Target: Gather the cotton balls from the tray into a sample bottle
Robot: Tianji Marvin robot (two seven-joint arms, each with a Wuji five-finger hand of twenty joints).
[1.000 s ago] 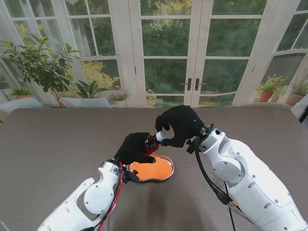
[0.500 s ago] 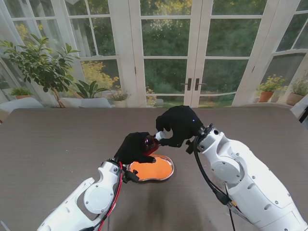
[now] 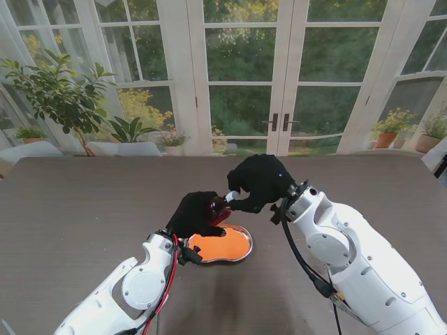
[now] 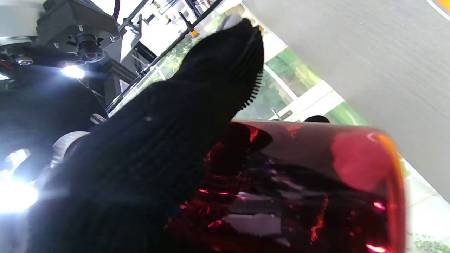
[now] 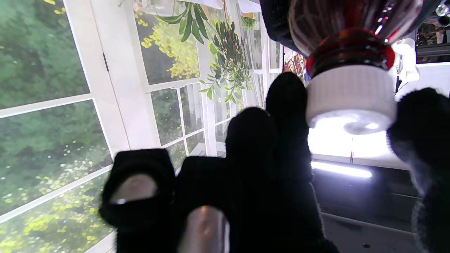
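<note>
Table (image 3: 84, 209) is dark, matte, takes up most of the stand view; both arms meet over its middle; tray (image 3: 243, 251) sits near the centre, metal rim, orange inside, shallow; can't make out any cotton balls on it from here, too small or hidden behind the left hand. Left hand (image 3: 195, 215) is wrapped round the sample bottle (image 3: 217, 208), fingers closed on the body, holding it up off the table just over the far edge of the tray, neck tipped toward the right hand; left wrist view shows the red-tinted wall (image 4: 316, 182) lying across the glove, bottle roughly on its side. Right hand (image 3: 260, 181) is at the cap end; right wrist view has the white ribbed cap (image 5: 351, 98) sitting between the thumb and the fingers (image 5: 286, 116), pads beside it; whether they actually pinch it I can't tell; cap looks seated on the neck, so my read is the step is unscrewing. Handling guess: bottle is light, rigid, smooth and glossy, so slippery in a knit glove; grip the body mid-barrel, as now; cap ribs give the purchase, take it by the sides; cotton balls would be near weightless, soft, easy to crush or flick off; pinch gently.
</note>
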